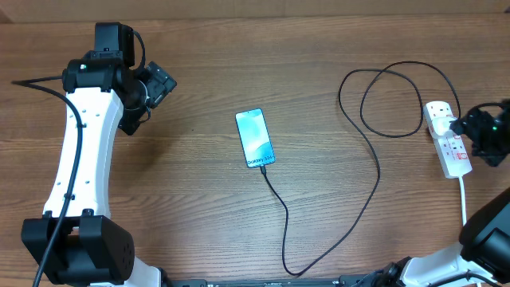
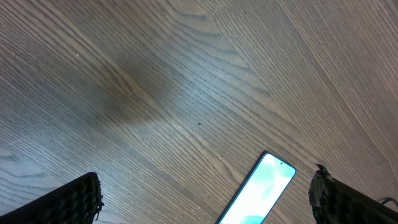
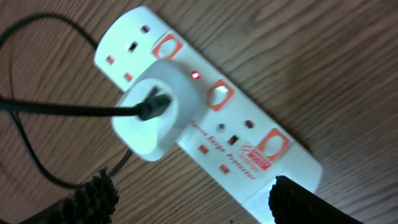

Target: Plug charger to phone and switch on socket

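The phone (image 1: 254,138) lies screen up and lit at mid-table. The charger's thin black cable (image 1: 362,209) meets the phone's lower edge, loops toward the front edge and curls back to the socket (image 1: 448,137) at the right. In the right wrist view the cable (image 3: 74,111) enters a white plug (image 3: 152,115) seated in the socket (image 3: 249,134). A small red light (image 3: 196,75) glows beside the plug. My right gripper (image 3: 196,202) hangs open over the strip's end, and its right fingertip (image 3: 305,202) overlaps the strip. My left gripper (image 2: 205,211) is open above the table, with the phone (image 2: 258,193) off to its side.
The socket's white cord (image 1: 464,199) runs toward the front edge at the right. My left arm (image 1: 80,151) stands along the left side. Bare wood lies between the phone and the left gripper (image 1: 155,88).
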Robot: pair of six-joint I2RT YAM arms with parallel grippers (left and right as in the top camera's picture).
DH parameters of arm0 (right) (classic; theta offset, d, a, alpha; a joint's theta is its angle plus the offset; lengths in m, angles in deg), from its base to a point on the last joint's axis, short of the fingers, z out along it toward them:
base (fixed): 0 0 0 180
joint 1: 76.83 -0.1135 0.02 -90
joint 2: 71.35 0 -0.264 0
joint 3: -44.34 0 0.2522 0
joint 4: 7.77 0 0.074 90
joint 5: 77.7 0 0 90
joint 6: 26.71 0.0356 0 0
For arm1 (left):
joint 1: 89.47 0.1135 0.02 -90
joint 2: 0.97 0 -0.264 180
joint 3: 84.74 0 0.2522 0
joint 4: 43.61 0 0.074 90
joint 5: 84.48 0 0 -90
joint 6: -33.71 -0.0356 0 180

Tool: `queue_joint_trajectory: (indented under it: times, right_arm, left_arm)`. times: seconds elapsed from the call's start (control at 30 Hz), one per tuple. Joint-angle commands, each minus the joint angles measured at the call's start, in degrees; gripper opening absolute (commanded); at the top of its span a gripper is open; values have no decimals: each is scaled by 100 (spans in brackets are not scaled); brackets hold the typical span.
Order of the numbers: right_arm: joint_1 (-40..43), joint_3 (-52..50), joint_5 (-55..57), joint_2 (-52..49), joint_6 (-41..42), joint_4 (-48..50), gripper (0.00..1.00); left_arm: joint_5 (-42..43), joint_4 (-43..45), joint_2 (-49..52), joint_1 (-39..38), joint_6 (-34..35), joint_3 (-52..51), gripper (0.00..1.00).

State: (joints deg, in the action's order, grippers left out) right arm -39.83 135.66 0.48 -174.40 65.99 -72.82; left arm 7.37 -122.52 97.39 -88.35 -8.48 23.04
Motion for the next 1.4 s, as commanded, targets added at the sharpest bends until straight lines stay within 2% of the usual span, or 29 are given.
queue_joint_trajectory:
  times: [0.0, 0.07, 0.1, 1.37]
  right_arm:
    - [-153, -48, 306, 76, -109, -13, 78]
    - [-205, -48, 367, 76, -107, -46, 78]
    - [-212, -48, 372, 76, -107, -55, 100]
    - [-212, -48, 382, 76, -107, -63, 100]
  left_arm:
    - [-81, -20, -127, -13, -68, 81, 100]
    - [-81, -20, -127, -13, -68, 81, 100]
    - [-81, -20, -127, -13, -68, 81, 100]
    - [-81, -20, -127, -13, -70, 81, 100]
